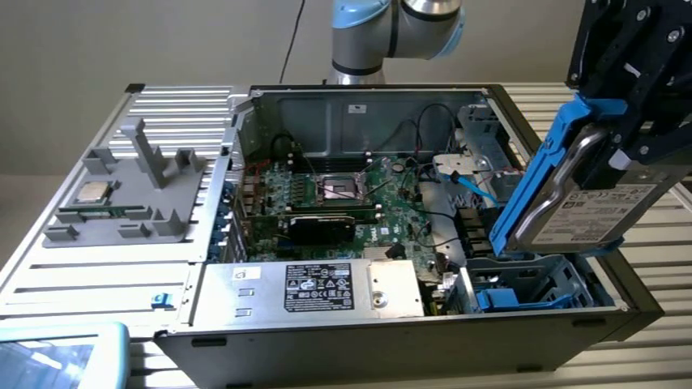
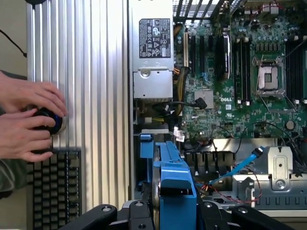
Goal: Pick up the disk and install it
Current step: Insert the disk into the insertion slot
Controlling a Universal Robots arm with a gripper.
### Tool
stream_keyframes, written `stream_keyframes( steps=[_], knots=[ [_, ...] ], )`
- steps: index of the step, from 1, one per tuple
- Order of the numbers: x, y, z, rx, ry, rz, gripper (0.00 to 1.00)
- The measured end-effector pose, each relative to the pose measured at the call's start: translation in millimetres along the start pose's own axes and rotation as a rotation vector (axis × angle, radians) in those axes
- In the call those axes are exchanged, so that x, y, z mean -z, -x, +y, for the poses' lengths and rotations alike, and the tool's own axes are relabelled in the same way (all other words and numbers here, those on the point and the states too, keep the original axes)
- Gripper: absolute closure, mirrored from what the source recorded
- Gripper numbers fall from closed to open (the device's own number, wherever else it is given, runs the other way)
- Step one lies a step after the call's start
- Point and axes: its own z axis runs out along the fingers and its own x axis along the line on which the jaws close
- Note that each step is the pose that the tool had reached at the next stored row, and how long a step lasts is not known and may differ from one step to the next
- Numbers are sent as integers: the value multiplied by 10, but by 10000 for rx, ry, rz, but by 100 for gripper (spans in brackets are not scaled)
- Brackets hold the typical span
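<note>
Disk [image 1: 592, 212] is up in the air, clamped in my pincer [image 1: 614, 144], which grips its upper end. It hangs tilted, white label facing the exterior cam, w/ its blue carrier [image 1: 536, 182] running down the edge toward the exterior view's left. The disk's lower end is right at the top of the drive cage [image 1: 546, 279], in the near corner of the open PC case [image 1: 378, 344] on the exterior view's right; can't tell if it touches the cage.

Inside the case: mobo [image 1: 362, 212] w/ an open CPU socket [image 1: 335, 188], PSU [image 1: 324, 288] w/ a black label along the near wall, and a blue cable [image 1: 476, 188] near the cage. A grey fixture [image 1: 130, 203] sits on the ribbed table [image 2: 91, 96] at the exterior view's left, w/ a CPU chip [image 1: 91, 193] on it.

Wrist cam: a person's hands [image 2: 26, 120] rest on a round black knob [image 2: 52, 122], just beside a keyboard [image 2: 53, 191].
</note>
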Motion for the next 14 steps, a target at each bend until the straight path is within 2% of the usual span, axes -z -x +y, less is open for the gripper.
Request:
stream_keyframes(
  steps=[6,14],
  knots=[
    [-108,-9,-1,-14,8,-95,63],
    [-255,-40,-4,-34,19,-184,63]
  ],
)
